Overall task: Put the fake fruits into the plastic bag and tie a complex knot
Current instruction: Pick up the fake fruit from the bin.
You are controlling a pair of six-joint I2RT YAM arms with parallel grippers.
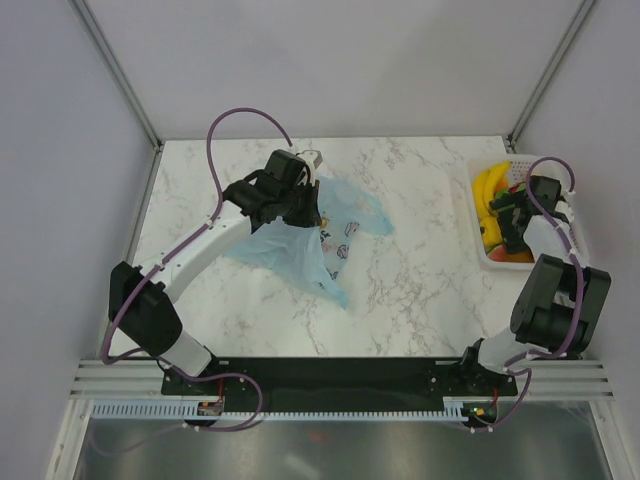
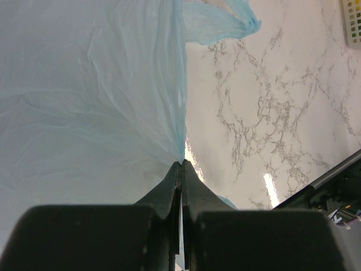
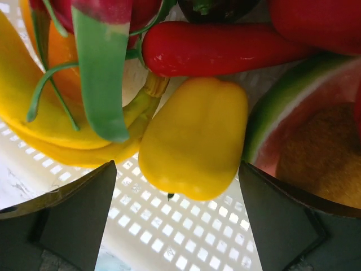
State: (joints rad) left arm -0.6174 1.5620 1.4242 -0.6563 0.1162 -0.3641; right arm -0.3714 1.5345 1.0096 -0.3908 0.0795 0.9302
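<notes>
Now our left gripper (image 2: 181, 165) is clenched on the plastic bag (image 1: 300, 245), holding it raised at left, while our right gripper (image 3: 177, 195) hangs spread wide over the fake fruits (image 1: 490, 190) in the white basket (image 3: 163, 237); we should straddle the yellow piece (image 3: 194, 141) evenly before closing.

Thin crinkled translucent plastic bag (image 2: 84, 113), glossy smooth fake fruits (image 3: 194, 147), white plastic mesh basket (image 3: 169, 226), veined marble-look counter (image 1: 420, 290).
</notes>
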